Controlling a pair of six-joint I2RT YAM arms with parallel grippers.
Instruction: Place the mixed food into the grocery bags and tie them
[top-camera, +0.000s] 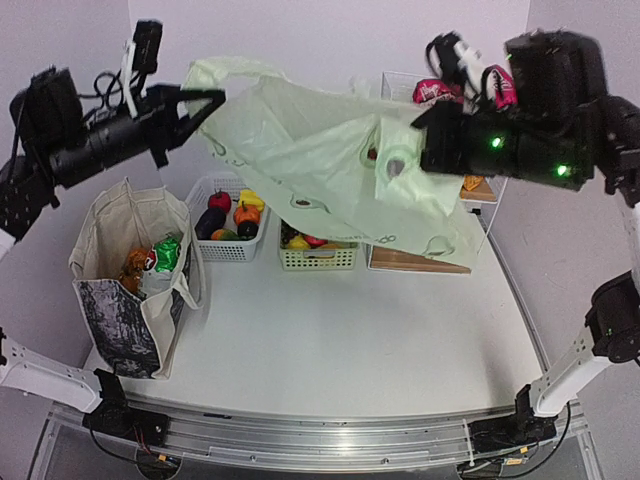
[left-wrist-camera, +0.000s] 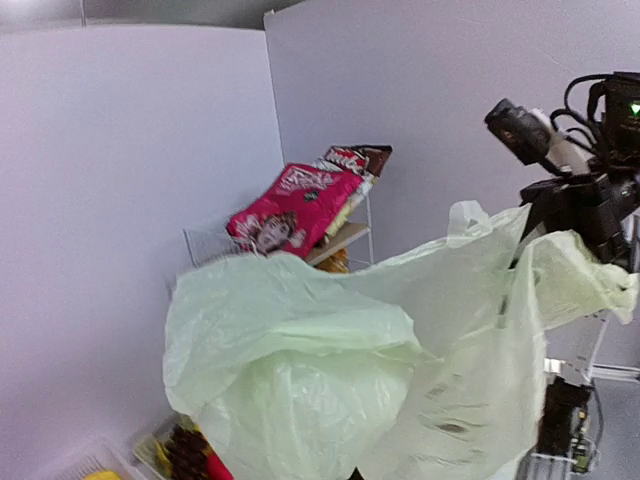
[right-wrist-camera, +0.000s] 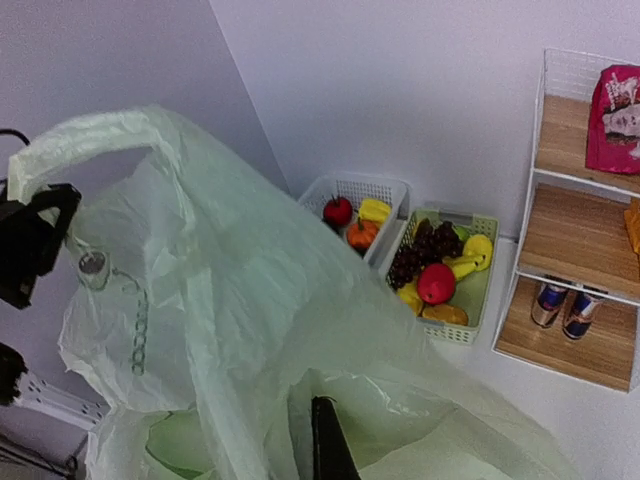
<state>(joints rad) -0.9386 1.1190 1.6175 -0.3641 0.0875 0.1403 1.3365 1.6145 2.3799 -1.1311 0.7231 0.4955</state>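
Pale-green plastic bag (top-camera: 300, 160): in the air above the table (top-camera: 380, 330), stretched between left tool (top-camera: 212, 98) and right tool (top-camera: 425, 140), body sagging
Left tool: fingers together, pinched on one handle loop
Right tool: film draped over the fingers; they are together
Handling: thin film, very light, limp, slippery; I judge it tears or slips out under a hard pull
Where to hold: the doubled handle loops, not the body
Canvas tote (top-camera: 120, 290): upright on the table at left, packets showing inside
Toy fruit (right-wrist-camera: 437, 283): in white basket (top-camera: 228, 252) and green basket (top-camera: 318, 262) at the back, not yet bagged
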